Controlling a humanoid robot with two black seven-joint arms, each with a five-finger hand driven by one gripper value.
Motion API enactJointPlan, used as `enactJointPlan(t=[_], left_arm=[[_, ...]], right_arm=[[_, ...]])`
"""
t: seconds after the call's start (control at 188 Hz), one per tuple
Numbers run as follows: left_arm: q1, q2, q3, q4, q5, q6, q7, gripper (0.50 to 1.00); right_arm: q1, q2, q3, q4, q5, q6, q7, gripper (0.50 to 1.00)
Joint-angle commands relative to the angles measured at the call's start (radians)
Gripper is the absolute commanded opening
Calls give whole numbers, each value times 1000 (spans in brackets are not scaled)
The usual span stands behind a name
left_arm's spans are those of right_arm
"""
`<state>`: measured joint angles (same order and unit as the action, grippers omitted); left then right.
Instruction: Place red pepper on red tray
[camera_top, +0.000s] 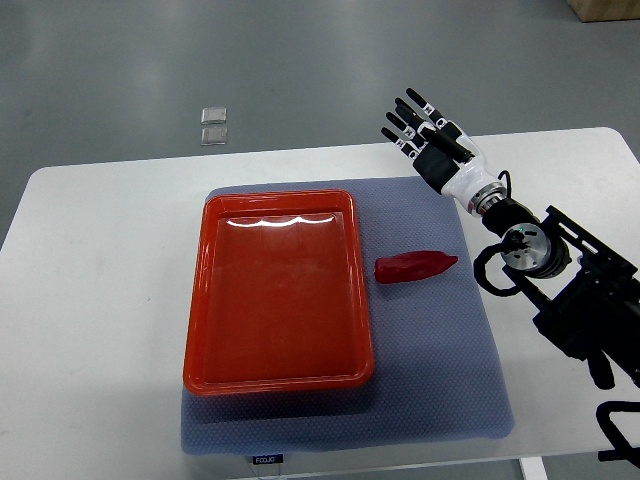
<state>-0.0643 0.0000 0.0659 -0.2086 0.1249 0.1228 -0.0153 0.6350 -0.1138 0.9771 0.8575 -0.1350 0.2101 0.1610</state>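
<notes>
Nearest the camera, the front edge of a white table (90, 330) is showing, with a small dark label (267, 459) sitting at the front lip below the mat; the print on it is too small to read. A grey-blue textured mat (440, 370) is lying across the middle of the table, its near corners rounded, its surface bare on the right half except for the red pepper.

On the left part of the mat a red tray (196, 330) is resting flat, long side running away from the camera; its interior is glossy and is holding nothing; its near rim is sitting close to the mat's front edge.

Just beside the tray's right rim, but not touching it, the red pepper (415, 266) is lying on its side on the mat, blunt end toward the tray, pointed tip toward the right; it is outside the tray.

At the right edge the right arm (570, 290) is entering, dark linkages and cables showing, rising diagonally toward the far side; the right hand (428, 140) is hanging over the mat's far right corner and the table's back edge, well apart from the pepper, fingers (400, 122) spread and extended, gripping nothing.

Beyond the table, a grey floor (120, 70) is showing; two small pale square objects (214, 125) are lying on it, one behind the other; a brown box corner (605, 9) is appearing at the top right.
</notes>
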Motion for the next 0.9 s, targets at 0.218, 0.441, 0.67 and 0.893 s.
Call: enactJointPlan(t=[0.218,0.441,0.67,0.893], left_arm=[[1,0,0,-9,-1,0,0,1000],[1,0,0,-8,-1,0,0,1000],[1,0,5,-12,1,-2,0,1000],[0,0,5,-15,2,-3,0,1000]], right_arm=[[2,-3,-3,0,-3,3,-2,924],[136,-153,-242,11,-158,49,-43,924],[512,-382,-819,110,-379,166,-103,924],[858,-461,-1276,350,-456,200,-143,921]])
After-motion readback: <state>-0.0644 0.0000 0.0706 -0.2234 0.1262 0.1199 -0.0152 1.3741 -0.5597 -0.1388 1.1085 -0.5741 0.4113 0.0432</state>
